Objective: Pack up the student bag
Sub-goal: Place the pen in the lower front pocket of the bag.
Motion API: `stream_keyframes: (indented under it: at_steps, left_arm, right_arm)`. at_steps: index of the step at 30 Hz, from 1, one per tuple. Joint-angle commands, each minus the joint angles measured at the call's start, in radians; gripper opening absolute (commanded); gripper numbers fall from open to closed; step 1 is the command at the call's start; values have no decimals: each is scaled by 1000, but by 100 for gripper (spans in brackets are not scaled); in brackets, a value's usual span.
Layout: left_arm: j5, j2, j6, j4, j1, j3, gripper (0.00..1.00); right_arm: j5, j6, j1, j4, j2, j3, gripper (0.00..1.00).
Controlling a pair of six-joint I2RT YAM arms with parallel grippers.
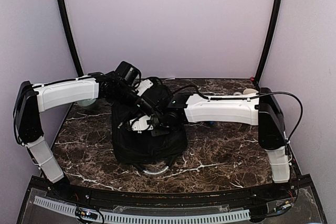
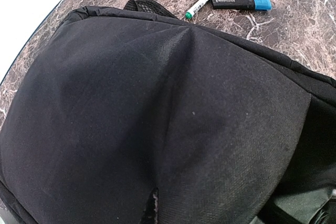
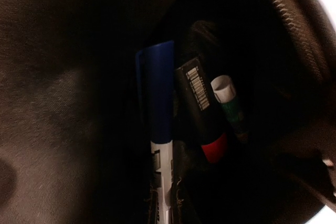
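On the tabletop [image 1: 226,150], our student bag [image 1: 149,142] looks soft and floppy; we'd pinch fabric beside its zipper [image 3: 286,17]; both jaws closed.

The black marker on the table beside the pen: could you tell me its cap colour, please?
Its cap is bright blue, clearest in the left wrist view.
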Motion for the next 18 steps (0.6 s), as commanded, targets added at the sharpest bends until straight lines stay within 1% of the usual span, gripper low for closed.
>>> stream_keyframes:
  at_steps: [1, 10, 13, 15, 16, 17, 18]
  left_arm:
    - [49, -81, -21, 36, 10, 35, 1]
    - [75, -87, -31, 35, 10, 40, 1]
    - [79, -91, -34, 35, 11, 41, 2]
    - [83, -94, -36, 35, 10, 43, 2]
    - [84, -96, -36, 35, 11, 42, 2]
    - [83, -97, -36, 35, 11, 43, 2]
    - [82, -97, -36, 35, 10, 42, 2]
  right_arm:
    - [100, -61, 10, 88, 49, 33, 6]
    - [206, -156, 9, 233, 134, 29, 6]
    - [238, -198, 8, 307, 152, 23, 6]
    - [267, -246, 7, 392, 158, 6, 7]
    - [286, -272, 6, 449, 160, -10, 8]
    - [313, -306, 7, 523, 163, -29, 11]
    - [340, -343, 7, 600, 166, -51, 18]
